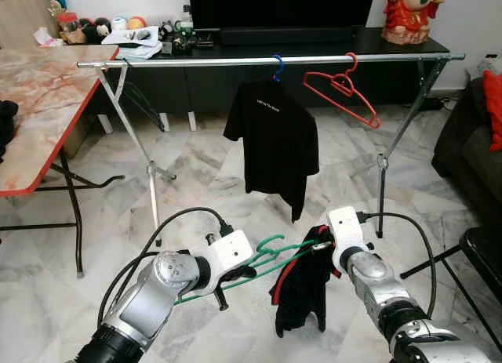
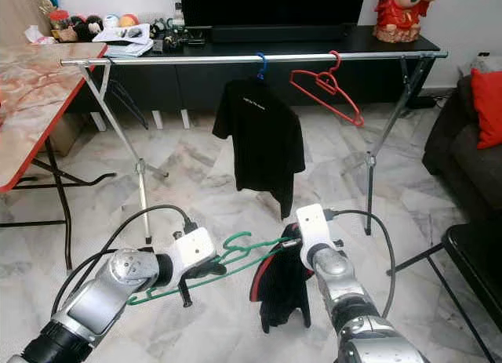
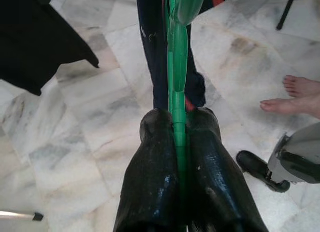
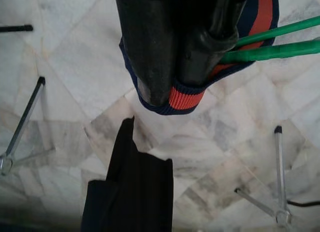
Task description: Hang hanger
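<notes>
A green hanger (image 1: 263, 259) lies level between my two arms, low in front of me. My left gripper (image 1: 235, 270) is shut on its bar, seen close as green plastic (image 3: 177, 111) pinched between the fingers. A dark garment (image 1: 302, 288) with a red and navy collar (image 4: 186, 97) droops from the hanger's other end. My right gripper (image 1: 323, 245) is shut on that collar. Farther off stands the metal rail (image 1: 235, 62), carrying a black T-shirt (image 1: 273, 139) on a blue hook and an empty red hanger (image 1: 343, 88).
A marble-topped table (image 1: 35, 104) with a red edge stands to the left. A dark sofa (image 1: 478, 136) and a black chair (image 1: 482, 257) are at the right. A TV console (image 1: 314, 45) sits behind the rail. A person's bare feet (image 3: 295, 96) rest on the marble floor.
</notes>
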Robot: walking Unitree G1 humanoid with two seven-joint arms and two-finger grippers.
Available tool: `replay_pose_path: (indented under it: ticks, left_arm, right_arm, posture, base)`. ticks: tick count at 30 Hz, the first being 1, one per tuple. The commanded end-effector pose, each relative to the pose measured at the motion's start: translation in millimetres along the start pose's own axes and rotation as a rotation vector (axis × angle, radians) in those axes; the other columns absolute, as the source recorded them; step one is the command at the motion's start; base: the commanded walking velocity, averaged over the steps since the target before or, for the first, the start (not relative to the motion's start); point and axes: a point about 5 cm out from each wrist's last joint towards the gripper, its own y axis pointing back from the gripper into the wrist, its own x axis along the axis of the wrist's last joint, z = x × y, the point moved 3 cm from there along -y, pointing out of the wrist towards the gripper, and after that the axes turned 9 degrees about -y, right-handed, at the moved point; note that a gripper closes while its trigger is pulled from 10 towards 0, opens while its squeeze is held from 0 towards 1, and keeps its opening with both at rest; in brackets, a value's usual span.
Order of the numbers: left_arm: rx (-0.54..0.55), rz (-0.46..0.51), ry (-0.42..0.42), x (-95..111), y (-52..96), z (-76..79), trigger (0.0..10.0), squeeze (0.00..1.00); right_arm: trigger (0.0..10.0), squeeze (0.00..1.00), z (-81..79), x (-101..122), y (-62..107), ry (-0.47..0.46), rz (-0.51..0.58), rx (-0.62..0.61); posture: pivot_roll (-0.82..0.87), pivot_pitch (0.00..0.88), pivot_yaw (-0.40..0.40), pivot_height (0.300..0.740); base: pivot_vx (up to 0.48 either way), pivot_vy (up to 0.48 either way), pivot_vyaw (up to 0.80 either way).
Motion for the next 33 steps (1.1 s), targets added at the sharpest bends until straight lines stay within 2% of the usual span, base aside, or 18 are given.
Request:
replay_pose_path:
  ticks: [1, 7, 10, 15, 22, 25, 30, 33]
  left_arm:
    - [0.034, -0.014, -0.006, -0.8, 1.6, -7.9, 10.0, 0.00]
    - [0.034, -0.060, -0.023, -9.1, 2.6, -7.6, 10.0, 0.00]
    - [0.048, -0.057, -0.016, -9.5, 2.0, -9.8, 10.0, 0.00]
    - [0.047, -0.033, -0.007, -5.1, -0.2, -9.2, 10.0, 0.00]
    - [0.035, 0.052, 0.038, 8.7, -4.0, -7.1, 10.0, 0.00]
    - [-0.017, 0.092, 0.051, 14.5, -3.6, 0.1, 10.0, 0.00]
    - [0.003, 0.064, 0.043, 10.6, -4.7, -1.7, 10.0, 0.00]
    - [0.030, 0.031, 0.040, 6.7, -6.3, -5.6, 10.0, 0.00]
  right_arm:
    - [10.0, 0.00, 1.9, 10.1, -0.4, -0.010, 0.033, -0.002]
    - [10.0, 0.00, 15.1, 9.8, 2.2, -0.004, 0.030, -0.052]
    - [10.0, 0.00, 15.6, 10.5, 2.5, -0.008, 0.032, -0.049]
    - [10.0, 0.00, 6.2, 18.1, 0.6, -0.005, 0.055, -0.001]
    - [10.0, 0.00, -12.0, 24.9, -0.6, 0.018, 0.065, 0.111]
    - [10.0, 0.00, -15.2, 27.8, 0.8, 0.047, 0.074, 0.151]
    - [10.0, 0.00, -15.6, 34.7, 2.7, 0.040, 0.090, 0.170]
    - [10.0, 0.00, -17.9, 44.7, 4.8, -0.006, 0.125, 0.180]
  posture:
    - [0.01, 0.072, -0.028, 0.740]
    - [0.01, 0.067, -0.026, 0.740]
    - [0.01, 0.065, -0.026, 0.740]
    - [0.01, 0.061, -0.026, 0.740]
    - [0.00, 0.062, -0.027, 0.740]
    - [0.00, 0.065, -0.028, 0.740]
    - [-0.01, 0.071, -0.030, 0.740]
    - [-0.01, 0.071, -0.030, 0.740]
  base:
    - [0.000, 0.000, 0.00]
    - [0.000, 0.000, 0.00]
    - [0.000, 0.000, 0.00]
    - [0.000, 0.000, 0.00]
    - [0.000, 0.000, 0.00]
    - [0.000, 0.000, 0.00]
    - [0.000, 0.000, 0.00]
    - [0.000, 0.000, 0.00]
